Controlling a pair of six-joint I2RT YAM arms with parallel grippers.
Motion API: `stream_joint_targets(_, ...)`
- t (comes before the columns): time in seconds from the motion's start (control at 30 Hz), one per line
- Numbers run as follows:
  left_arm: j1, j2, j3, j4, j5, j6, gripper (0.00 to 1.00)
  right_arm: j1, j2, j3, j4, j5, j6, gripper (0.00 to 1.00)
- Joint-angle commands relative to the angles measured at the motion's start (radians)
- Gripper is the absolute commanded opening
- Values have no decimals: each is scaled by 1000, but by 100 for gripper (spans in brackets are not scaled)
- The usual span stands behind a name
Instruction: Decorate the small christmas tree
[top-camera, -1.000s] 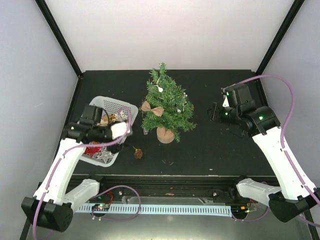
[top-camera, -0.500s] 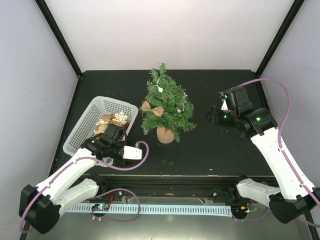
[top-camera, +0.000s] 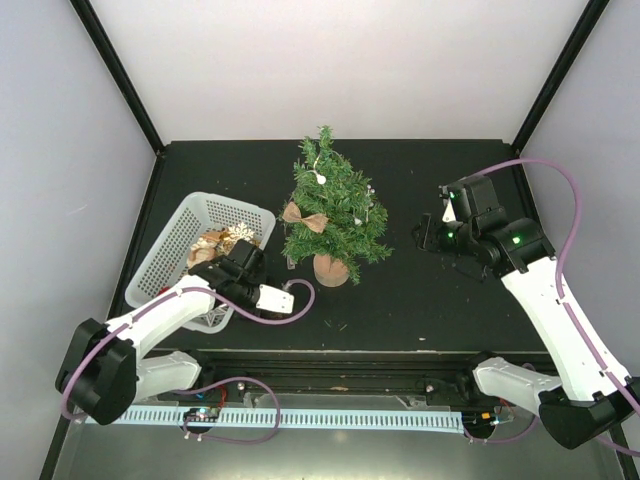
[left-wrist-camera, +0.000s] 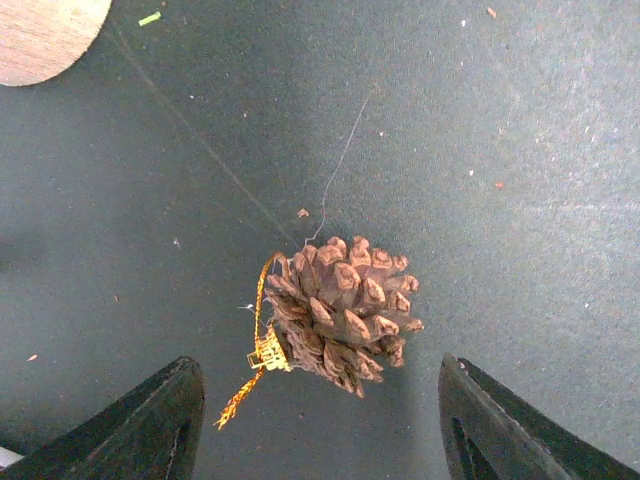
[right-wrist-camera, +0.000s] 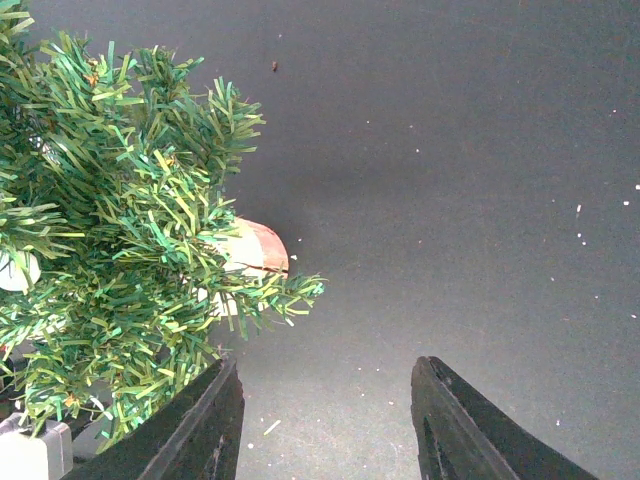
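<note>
The small christmas tree (top-camera: 335, 205) stands mid-table on its tan base (top-camera: 331, 270), with a burlap bow (top-camera: 305, 218) and small white ornaments on its branches. A brown pine cone (left-wrist-camera: 340, 320) with a gold loop (left-wrist-camera: 262, 345) lies on the black table just in front of my left gripper (left-wrist-camera: 316, 400). That gripper is open, one finger to each side of the cone and not touching it. From above, the left gripper (top-camera: 272, 297) hides the cone. My right gripper (top-camera: 428, 235) hovers right of the tree (right-wrist-camera: 120, 230), open and holding nothing (right-wrist-camera: 328, 365).
A white plastic basket (top-camera: 165, 255) left of the tree holds several ornaments, a white snowflake (top-camera: 240, 235) among them. The tree's base edge (left-wrist-camera: 40, 35) shows at the top left of the left wrist view. Small debris (top-camera: 340, 325) lies near the table's front edge.
My left arm swung out of the basket and down to the table in front of the tree, over the pine cone, its jaws narrowing a little. The right gripper barely shifted.
</note>
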Motion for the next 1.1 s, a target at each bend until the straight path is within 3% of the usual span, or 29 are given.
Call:
stream_joint_targets(0.0, 3, 7, 29, 3, -49, 96, 65, -6, -21, -7, 14, 3, 12, 48)
stream_joint_targets(0.3, 69, 8, 23, 5, -95, 244, 62, -6, -18, -11, 17, -8, 10, 48)
stream_joint_targets(0.7, 80, 88, 42, 35, -85, 287, 45, -6, -16, -12, 13, -11, 12, 48)
stream_joint_targets(1.07, 80, 189, 75, 91, -71, 257, 51, -6, -16, -16, 10, -13, 16, 48)
